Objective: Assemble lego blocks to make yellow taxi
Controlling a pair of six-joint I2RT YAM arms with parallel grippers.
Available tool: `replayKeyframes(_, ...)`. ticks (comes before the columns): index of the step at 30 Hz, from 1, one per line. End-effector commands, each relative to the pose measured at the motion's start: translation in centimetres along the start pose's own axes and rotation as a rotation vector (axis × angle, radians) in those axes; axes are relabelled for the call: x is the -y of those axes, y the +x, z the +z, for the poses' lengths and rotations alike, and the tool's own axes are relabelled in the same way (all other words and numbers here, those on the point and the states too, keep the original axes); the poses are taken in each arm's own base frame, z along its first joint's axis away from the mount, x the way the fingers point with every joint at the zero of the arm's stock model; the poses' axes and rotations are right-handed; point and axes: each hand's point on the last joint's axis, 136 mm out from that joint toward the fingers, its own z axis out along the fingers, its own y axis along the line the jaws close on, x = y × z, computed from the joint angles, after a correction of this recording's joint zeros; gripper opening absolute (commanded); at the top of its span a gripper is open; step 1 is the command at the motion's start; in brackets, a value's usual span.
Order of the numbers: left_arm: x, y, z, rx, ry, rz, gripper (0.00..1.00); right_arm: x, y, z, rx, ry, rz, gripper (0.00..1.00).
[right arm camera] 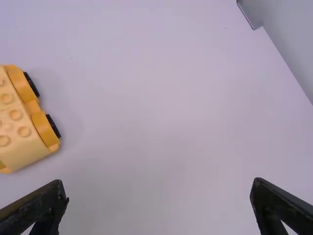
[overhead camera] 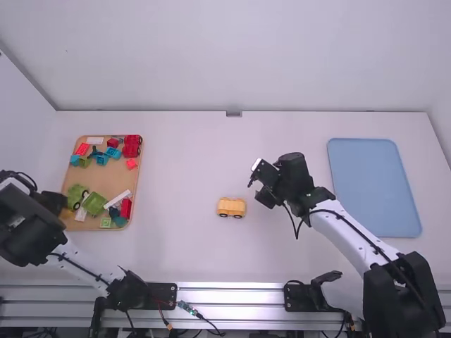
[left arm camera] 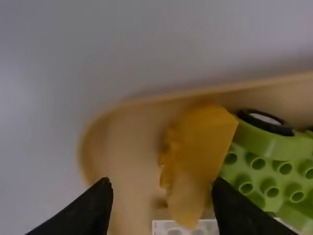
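Observation:
A yellow car body with black wheels [overhead camera: 231, 207] stands on the mid-table; the right wrist view shows this studded car [right arm camera: 22, 125] too. My right gripper [overhead camera: 259, 184] is just right of it, above the table, and this gripper [right arm camera: 160, 196] is wide open and empty. My left gripper [overhead camera: 62, 204] is over the tray's near left part. In the left wrist view a yellow block [left arm camera: 198, 156] lies tilted in the tray beside a green wheeled piece, and this gripper [left arm camera: 164, 198] stands open, the block between and beyond its fingertips.
The brown tray [overhead camera: 116, 179] at the left holds several red, blue, green and white blocks. A light blue mat [overhead camera: 373, 190] lies at the right. Bare table [overhead camera: 190, 162] spreads between tray and car.

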Motion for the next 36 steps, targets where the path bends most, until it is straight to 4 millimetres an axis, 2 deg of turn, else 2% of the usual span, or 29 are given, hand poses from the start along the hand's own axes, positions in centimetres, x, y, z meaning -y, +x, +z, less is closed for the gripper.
replayKeyframes(1,0.6,0.6,-0.1,-0.009,0.054,0.052,0.57,-0.1,-0.1,-0.2,0.009,-0.001,0.005,0.99)
replayKeyframes(4,1.5,1.0,0.4,-0.014,0.112,0.099,0.53,-0.1,-0.1,-0.2,0.009,-0.001,0.005,0.99)
replayKeyframes(8,0.7,1.2,0.9,-0.011,0.079,0.067,0.44,-0.1,-0.1,-0.2,0.009,-0.002,0.006,0.99)
replayKeyframes(12,0.3,1.0,0.9,0.0,0.058,0.067,0.47,-0.1,-0.1,-0.2,0.009,-0.001,0.005,0.99)
replayKeyframes(18,0.8,0.4,1.2,0.034,0.078,0.078,0.48,-0.2,0.0,-0.2,0.006,-0.004,0.006,0.99)
replayKeyframes(22,1.0,0.9,1.9,0.042,0.087,0.089,0.49,-0.2,0.0,-0.2,0.006,-0.003,0.006,0.99)
replayKeyframes(25,1.0,1.0,2.2,0.047,0.093,0.088,0.47,-0.2,0.0,-0.2,0.006,-0.003,0.006,0.99)
replayKeyframes(26,1.0,1.1,2.3,0.046,0.093,0.091,0.41,-0.2,0.0,-0.2,0.006,-0.004,0.006,0.99)
replayKeyframes(34,1.5,1.6,2.3,0.027,0.119,0.096,0.4,-0.2,0.0,-0.2,0.007,-0.003,0.006,0.99)
replayKeyframes(36,1.6,1.6,2.3,0.024,0.123,0.096,0.35,-0.2,0.0,-0.2,0.006,-0.003,0.006,0.99)
